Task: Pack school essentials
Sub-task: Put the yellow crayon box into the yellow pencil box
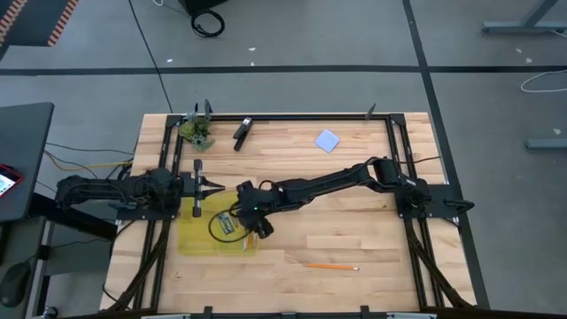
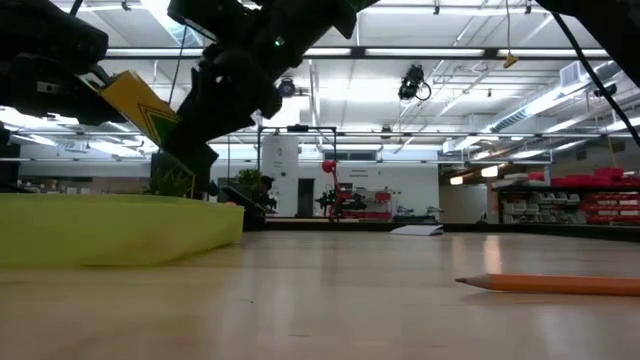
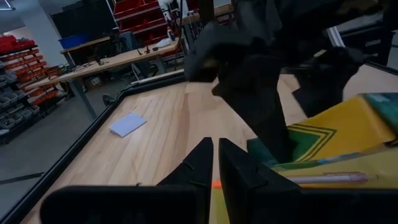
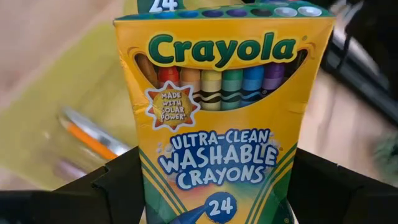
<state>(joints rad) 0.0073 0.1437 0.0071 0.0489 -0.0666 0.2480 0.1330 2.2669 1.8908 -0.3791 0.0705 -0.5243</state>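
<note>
Right wrist view: crayon box point(image 4: 217, 106) upright, pinched between right gripper point(image 4: 214, 186) fingers; left gripper point(image 3: 214, 163) fingers nearly together.

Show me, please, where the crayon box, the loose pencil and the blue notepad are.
crayon box point(image 4: 217, 124): right wrist view, printed front face.
pencil point(image 1: 332, 266): high view, middle of shaft.
blue notepad point(image 1: 327, 139): high view, centre of top sheet.

2 matte-black jointed arms either side of the wooden table point(image 1: 354, 239), black cables trailing beside its rails, left gripper point(image 3: 214, 163) with 2 wedge-shaped black fingers
</note>
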